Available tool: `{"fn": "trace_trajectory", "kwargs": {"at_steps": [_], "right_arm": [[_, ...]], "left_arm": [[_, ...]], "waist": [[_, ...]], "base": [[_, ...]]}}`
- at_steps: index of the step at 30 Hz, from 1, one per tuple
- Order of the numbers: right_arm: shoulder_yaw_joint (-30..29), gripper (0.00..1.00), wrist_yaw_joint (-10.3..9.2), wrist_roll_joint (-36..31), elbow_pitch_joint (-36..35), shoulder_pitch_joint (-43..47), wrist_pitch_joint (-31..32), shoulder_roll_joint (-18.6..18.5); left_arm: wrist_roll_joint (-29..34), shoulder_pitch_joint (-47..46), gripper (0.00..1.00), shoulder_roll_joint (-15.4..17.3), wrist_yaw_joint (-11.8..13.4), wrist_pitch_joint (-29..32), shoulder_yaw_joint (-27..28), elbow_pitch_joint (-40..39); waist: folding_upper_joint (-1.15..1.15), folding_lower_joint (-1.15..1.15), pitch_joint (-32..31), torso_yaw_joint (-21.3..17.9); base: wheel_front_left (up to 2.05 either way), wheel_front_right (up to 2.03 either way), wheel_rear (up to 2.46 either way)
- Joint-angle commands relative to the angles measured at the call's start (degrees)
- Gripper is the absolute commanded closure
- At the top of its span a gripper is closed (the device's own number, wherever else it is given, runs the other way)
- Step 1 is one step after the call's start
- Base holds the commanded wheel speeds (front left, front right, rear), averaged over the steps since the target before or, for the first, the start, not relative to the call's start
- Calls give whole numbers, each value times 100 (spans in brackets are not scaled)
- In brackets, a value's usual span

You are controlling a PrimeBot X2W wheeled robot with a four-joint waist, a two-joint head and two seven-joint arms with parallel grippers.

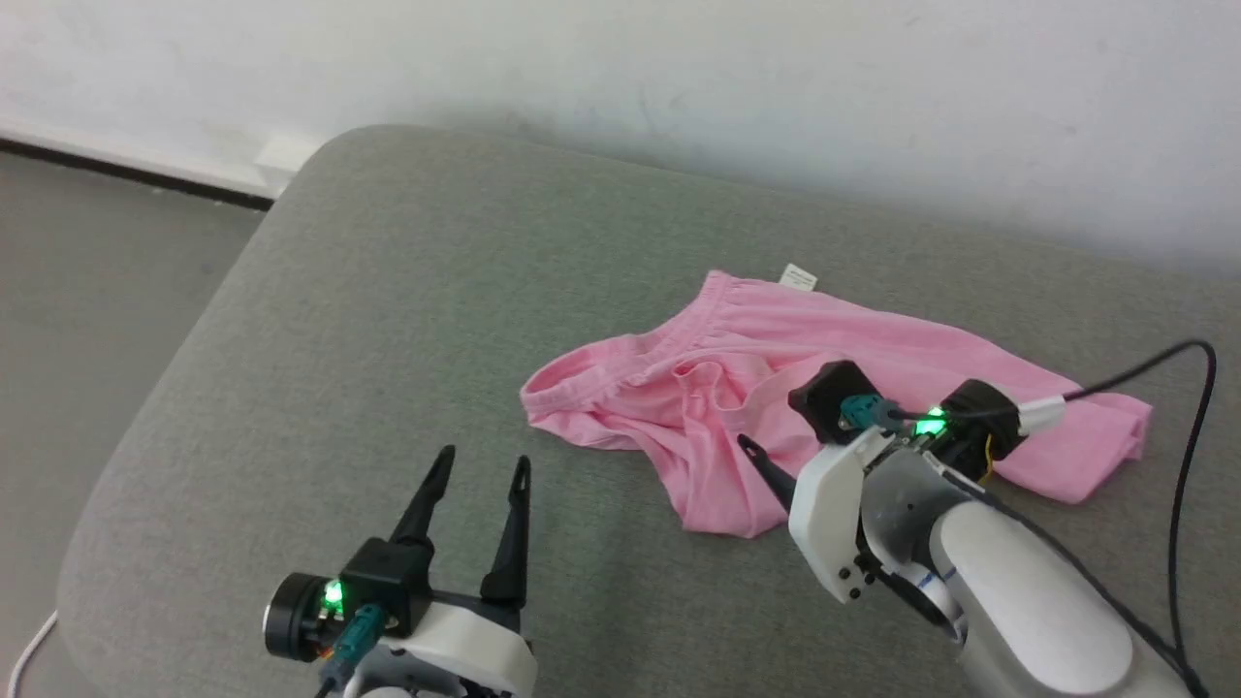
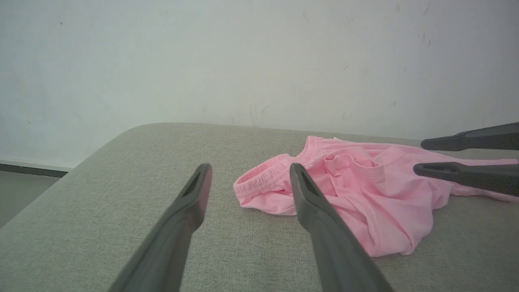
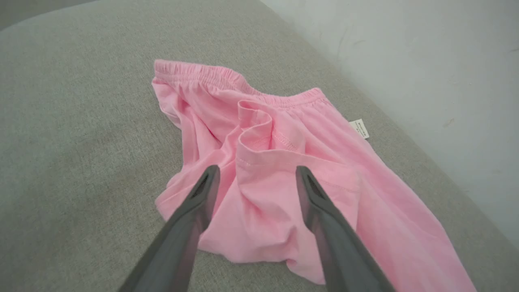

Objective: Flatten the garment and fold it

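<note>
The jaws of the left gripper (image 1: 485,458) and right gripper (image 3: 257,169) are open, holding nothing. The pink shorts (image 1: 873,339) lie crumpled on the grey cushion (image 1: 388,291).

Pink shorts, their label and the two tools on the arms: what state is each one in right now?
Pink shorts: crumpled and unfolded on the grey cushion, held by nothing.
White label: sticking out from the shorts' far edge.
Left tool: open, empty, over bare cushion beside the shorts.
Right tool: open, empty, poised over a bunched fold of the shorts.
</note>
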Motion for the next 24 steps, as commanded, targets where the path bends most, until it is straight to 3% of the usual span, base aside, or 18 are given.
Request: {"fn": "trace_trajectory", "kwargs": {"at_steps": [1, 15, 16, 17, 18, 24], "right_arm": [[78, 0, -5, 3, 279, -239, 36, -38], [617, 0, -5, -82, 2019, -1108, -308, -19], [634, 25, -5, -72, 2141, -1152, -345, 0], [653, 75, -5, -70, 2248, -1198, -388, 17], [661, 100, -5, -71, 2342, -1242, -441, 36], [544, 100, -5, 34, 2493, -1345, -899, 103]], "left_arm": [[128, 94, 0, -114, -109, -26, 51, 20], [536, 150, 0, -675, -611, -27, 330, 101], [549, 148, 0, -704, -637, -27, 355, 107], [565, 150, 0, -729, -660, -27, 380, 111], [582, 153, 0, -751, -680, -27, 406, 117], [650, 225, 0, -830, -755, -27, 631, 157]], "waist": [[0, 0, 80, 407], [0, 0, 255, 888], [0, 0, 263, 896], [0, 0, 270, 900], [0, 0, 275, 898], [0, 0, 183, 686]], "base": [[0, 0, 0], [0, 0, 0], [0, 0, 0], [0, 0, 0], [0, 0, 0], [0, 0, 0]]}}
